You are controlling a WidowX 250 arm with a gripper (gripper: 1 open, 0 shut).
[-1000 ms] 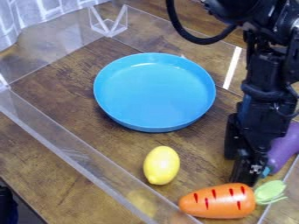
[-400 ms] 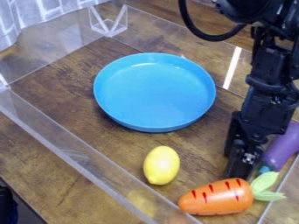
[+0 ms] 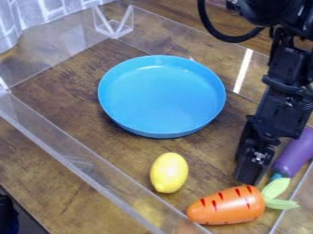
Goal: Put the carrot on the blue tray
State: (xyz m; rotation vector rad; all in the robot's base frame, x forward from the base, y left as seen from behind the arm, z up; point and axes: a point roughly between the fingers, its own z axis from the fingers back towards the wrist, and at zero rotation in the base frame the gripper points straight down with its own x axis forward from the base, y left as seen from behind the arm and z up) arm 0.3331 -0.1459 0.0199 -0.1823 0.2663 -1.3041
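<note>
The gripper [image 3: 250, 177] is seen low at the right edge of the frame, pointed down, with its black fingers apparently spread and nothing seen to be pinched between them; the fingertips are partly lost against their own dark shapes. The carrot [image 3: 226, 207] is found just below, at the bottom of the frame toward the right, lying on its side with its leafy top [image 3: 277, 193] turned to the right. Whether the carrot is already touched by a fingertip cannot be told.

If the gripper were lowered where it is, the carrot's upper edge might be pressed rather than straddled, and the carrot could be rolled toward the bottom of the frame. If the leaves alone were caught, a weak hold would be likely, and the orange body could be swung or dropped on the way.

The purple eggplant [image 3: 295, 155], close beside the gripper at the right edge, could be knocked by a finger or wedged in the grasp. Farther out, the lemon [image 3: 169, 172] lies left of the carrot and could be nudged by a low sideways sweep. The blue tray [image 3: 162, 97] is set in the upper middle of the frame; its raised rim could be struck if the carrot were carried too low, and the tray might be shoved.
</note>
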